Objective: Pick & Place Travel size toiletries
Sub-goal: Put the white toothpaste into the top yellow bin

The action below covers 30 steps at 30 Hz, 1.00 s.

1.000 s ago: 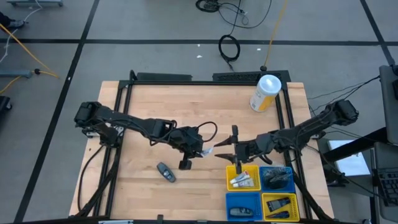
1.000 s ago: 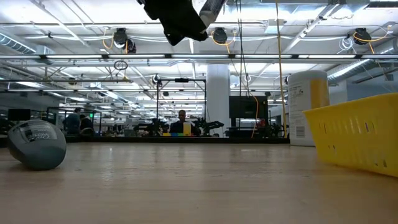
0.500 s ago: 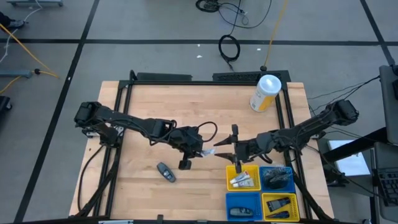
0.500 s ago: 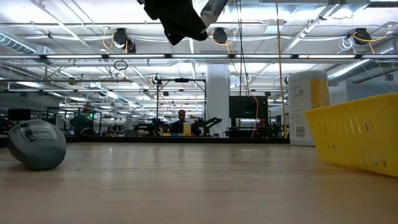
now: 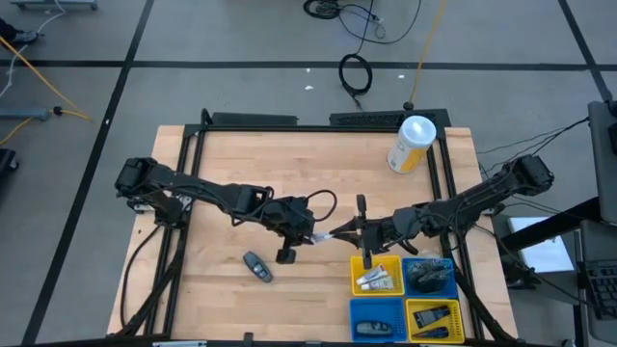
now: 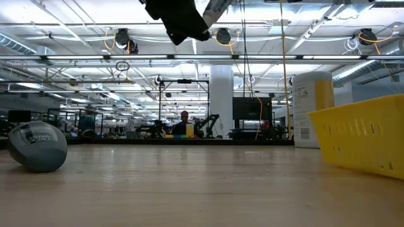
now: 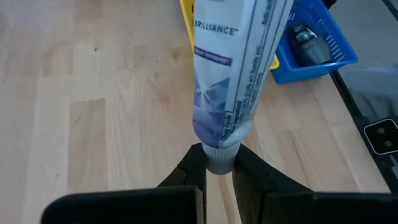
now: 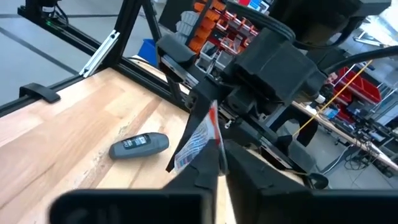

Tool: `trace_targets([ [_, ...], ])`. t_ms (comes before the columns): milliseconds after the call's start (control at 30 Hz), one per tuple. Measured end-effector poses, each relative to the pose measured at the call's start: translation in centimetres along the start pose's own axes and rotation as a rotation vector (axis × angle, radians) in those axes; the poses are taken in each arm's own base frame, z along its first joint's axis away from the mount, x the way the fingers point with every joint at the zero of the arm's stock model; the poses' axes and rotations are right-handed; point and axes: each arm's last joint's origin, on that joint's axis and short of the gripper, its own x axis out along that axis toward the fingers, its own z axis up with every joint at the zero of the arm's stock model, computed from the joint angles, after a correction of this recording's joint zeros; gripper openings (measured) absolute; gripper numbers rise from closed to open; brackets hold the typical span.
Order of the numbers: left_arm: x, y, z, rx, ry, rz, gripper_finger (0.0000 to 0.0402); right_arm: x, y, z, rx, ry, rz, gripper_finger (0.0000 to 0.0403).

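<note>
On the desk (image 5: 289, 164), going left to right in the high view, a dark grey oblong piece (image 5: 256, 267) lies loose at about 7 o'clock from the left claw (image 5: 307, 235), well apart from the bins and untouched.

The left claw hangs above the middle of the desk. Its jaws are pinched down tight on the cap end of a small white tube (image 7: 239, 68), and the tube's body runs straight out ahead of its fingers. In the high view the tube (image 5: 333, 232) lies nearly level in the air, its long axis pointing from the left claw toward 3 o'clock, where the right claw (image 5: 353, 231) meets it.

The right claw is drawn nearly together on the tube's flat crimped tail, as the right wrist view shows: the thin tail (image 8: 198, 138) sits in the slit between its two dark fingers. So the tube is held at both ends, cap to the left arm and tail to the right, clear of the desk.

By my reading this is a handover. The right arm is the nearer one to the bins: the yellow bin (image 5: 376, 273), already holding white tubes, lies at about 5 o'clock from the right claw, just beside it. The left jaws must let go before the tube can travel there; a pull before that would strain or bend it.
</note>
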Motion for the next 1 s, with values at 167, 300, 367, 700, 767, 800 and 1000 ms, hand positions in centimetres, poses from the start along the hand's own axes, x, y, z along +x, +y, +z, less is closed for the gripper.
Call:
trace_targets([
  [167, 0.0, 0.0, 0.0, 0.003, 0.002, 0.002, 0.0037, 0.0, 0.1, -0.1, -0.001, 0.011, 0.008, 0.0005],
  [300, 0.0, 0.1, -0.1, 0.018, 0.011, 0.042, 0.0062, 0.0, 0.2, -0.2, 0.009, 0.015, 0.035, 0.0002],
  [367, 0.0, 0.2, -0.1, 0.007, 0.006, 0.062, 0.0077, 0.0, 0.2, -0.2, 0.015, 0.017, 0.036, 0.0001],
  [700, 0.0, 0.1, -0.3, 0.005, 0.026, 0.071, 0.0148, -1.1, -0.2, 0.0, 0.043, 0.051, 0.050, 0.0001],
  [767, 0.0, 0.1, -0.4, -0.013, 0.042, 0.072, 0.0158, -1.7, -0.5, 0.2, 0.075, 0.063, 0.053, 0.0001],
  [800, 0.0, 0.1, -0.5, -0.022, 0.051, 0.072, 0.0162, -2.0, -0.6, 0.3, 0.087, 0.074, 0.057, 0.0000],
  [1000, -0.1, -0.2, -1.5, -0.072, 0.155, 0.075, 0.0174, -3.7, -0.1, 0.4, 0.167, 0.144, 0.115, 0.0000],
])
